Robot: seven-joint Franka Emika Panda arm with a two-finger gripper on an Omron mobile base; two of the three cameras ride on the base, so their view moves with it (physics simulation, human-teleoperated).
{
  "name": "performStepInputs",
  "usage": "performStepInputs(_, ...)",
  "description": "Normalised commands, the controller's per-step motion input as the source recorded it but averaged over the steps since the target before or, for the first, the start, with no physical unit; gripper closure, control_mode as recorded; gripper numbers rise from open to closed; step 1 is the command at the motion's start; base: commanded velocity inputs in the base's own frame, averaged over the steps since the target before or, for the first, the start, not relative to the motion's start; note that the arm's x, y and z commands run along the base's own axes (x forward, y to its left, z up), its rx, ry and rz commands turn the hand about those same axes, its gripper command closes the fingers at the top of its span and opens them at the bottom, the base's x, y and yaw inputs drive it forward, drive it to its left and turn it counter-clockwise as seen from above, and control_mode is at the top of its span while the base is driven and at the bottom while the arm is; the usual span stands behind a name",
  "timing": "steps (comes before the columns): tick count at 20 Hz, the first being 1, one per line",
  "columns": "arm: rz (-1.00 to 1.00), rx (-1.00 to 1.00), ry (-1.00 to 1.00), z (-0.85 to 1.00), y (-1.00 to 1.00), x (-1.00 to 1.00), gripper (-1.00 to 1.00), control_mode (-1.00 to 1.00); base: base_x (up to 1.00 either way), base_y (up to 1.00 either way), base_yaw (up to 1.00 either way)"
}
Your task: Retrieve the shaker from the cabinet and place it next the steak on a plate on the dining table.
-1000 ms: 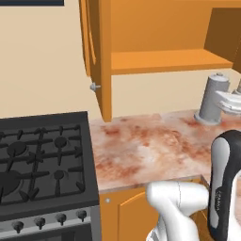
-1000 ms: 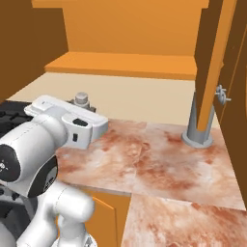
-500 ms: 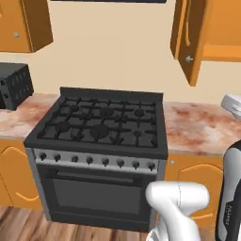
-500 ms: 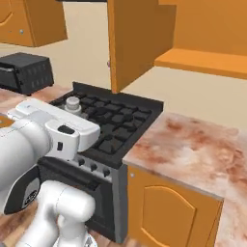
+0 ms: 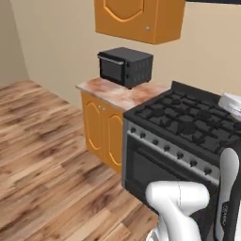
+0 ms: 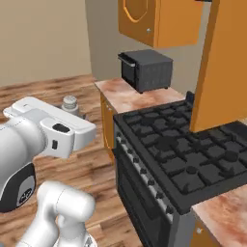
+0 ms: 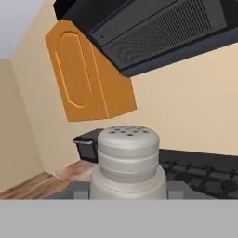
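We hold shaker (image 7: 127,160) in claw (image 6: 72,112), jaws closed on it; its perforated cap fills centre of hand view. Shaker out of cabinet, so retrieval done. Stove (image 6: 178,164) at 3 o'clock of arm, microwave (image 5: 126,66) on bench (image 5: 117,93) at 12. Left, we judge: reach dining table, set shaker beside steak's plate.

The shaker (image 7: 128,160) is a small grey metallic cylinder w/ a narrower ribbed cap, small holes on top. It stands upright, held up in the air in front of the stove, its cap (image 6: 70,102) showing above the white hand.
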Motion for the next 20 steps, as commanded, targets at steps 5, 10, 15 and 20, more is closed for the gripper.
performStepInputs(5,0.0,0.0,0.0,0.0,0.0,0.0,1.0,1.0,0.0,0.0,1.0)
performStepInputs(10,0.0,0.0,0.0,0.0,0.0,0.0,1.0,1.0,0.0,0.01,1.0)
performStepInputs(15,0.0,0.0,0.0,0.0,0.0,0.0,1.0,1.0,0.5,0.73,0.71)
performStepInputs(20,0.0,0.0,0.0,0.0,0.0,0.0,1.0,1.0,0.95,0.18,0.4)
